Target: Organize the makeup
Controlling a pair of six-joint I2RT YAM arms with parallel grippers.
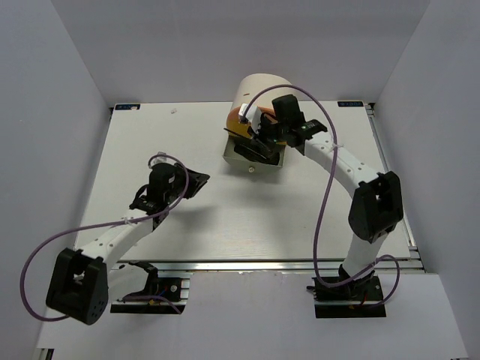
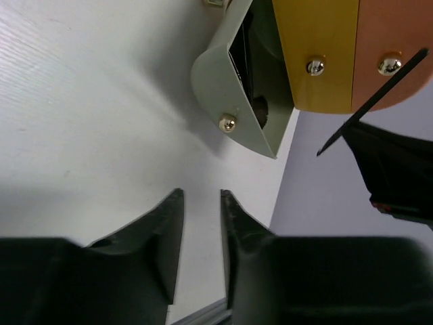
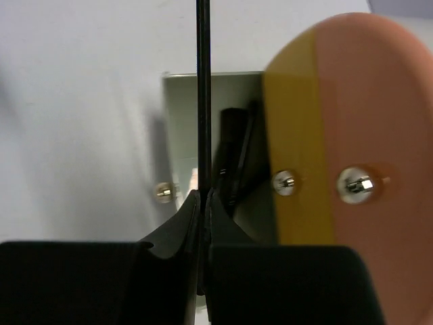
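Observation:
My right gripper (image 3: 203, 195) is shut on a thin black makeup stick (image 3: 203, 81), which runs straight up between its fingers. It hangs over the pulled-out grey-green drawer (image 3: 179, 115) of the cream cylindrical case (image 1: 259, 86). More black makeup pieces (image 3: 233, 145) lie inside that drawer. In the left wrist view the same stick (image 2: 372, 101) slants across the orange drawer front (image 2: 389, 34). My left gripper (image 2: 201, 198) moves over the white table, left of the case. Its jaws stand a little apart with nothing between them.
The case stands at the table's back middle, with a yellow front (image 3: 298, 128) and an orange front (image 3: 369, 101), each with a metal knob. The open drawer (image 1: 259, 166) juts toward the arms. White walls close in the table (image 1: 150, 150).

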